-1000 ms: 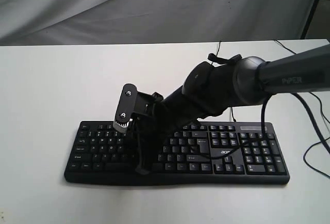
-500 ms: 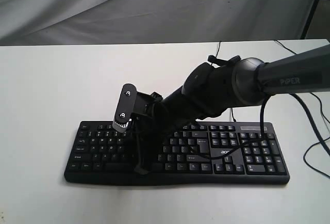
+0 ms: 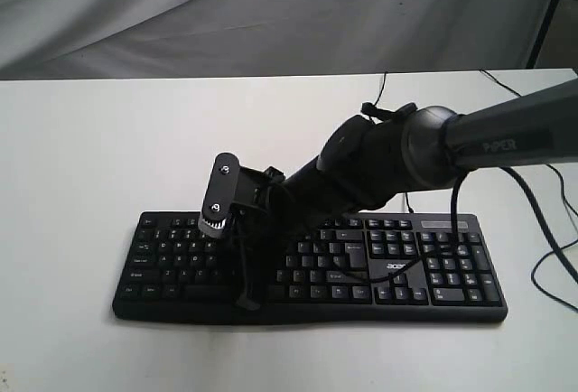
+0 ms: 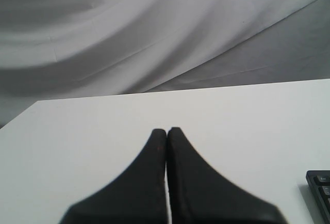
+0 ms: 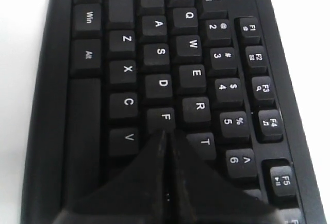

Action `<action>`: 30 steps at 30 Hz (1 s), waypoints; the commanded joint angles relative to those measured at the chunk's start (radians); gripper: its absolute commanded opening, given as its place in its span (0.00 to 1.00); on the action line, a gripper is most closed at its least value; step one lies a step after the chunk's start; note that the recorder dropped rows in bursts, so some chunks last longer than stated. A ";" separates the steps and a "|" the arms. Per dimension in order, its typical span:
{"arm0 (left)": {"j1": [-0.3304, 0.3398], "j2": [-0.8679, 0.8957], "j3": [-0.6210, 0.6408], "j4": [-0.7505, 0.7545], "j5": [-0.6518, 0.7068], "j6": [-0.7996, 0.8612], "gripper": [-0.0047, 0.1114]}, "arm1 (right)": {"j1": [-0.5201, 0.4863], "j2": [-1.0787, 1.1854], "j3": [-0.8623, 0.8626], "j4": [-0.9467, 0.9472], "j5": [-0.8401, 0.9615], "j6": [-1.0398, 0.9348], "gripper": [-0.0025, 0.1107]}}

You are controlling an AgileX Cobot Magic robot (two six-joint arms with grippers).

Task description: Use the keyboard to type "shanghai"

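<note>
The black keyboard [image 3: 433,266] lies on the white table [image 3: 81,157], near its front edge. My right gripper [image 3: 248,302] reaches across from the right and points down onto the keyboard's left half, at its front rows. In the right wrist view the keyboard [image 5: 160,53] fills the frame. There my right gripper [image 5: 167,131] is shut and empty, its tips at the edge of the F key [image 5: 166,115], beside T and V. My left gripper [image 4: 166,129] is shut over bare table, holding nothing, with a keyboard corner [image 4: 320,182] at the edge of that view.
Thin black cables [image 3: 551,256] trail over the table to the right of the keyboard and behind it. A grey cloth backdrop [image 3: 271,13] hangs behind the table. A dark stand leg [image 3: 546,13] shows at the top right.
The right arm has dipped a little, its shut tips staying over the keyboard's left half. The keyboard has not moved.
</note>
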 commanded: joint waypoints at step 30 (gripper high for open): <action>-0.004 0.003 0.005 -0.001 -0.005 -0.003 0.05 | -0.002 -0.069 -0.005 -0.047 0.037 0.028 0.02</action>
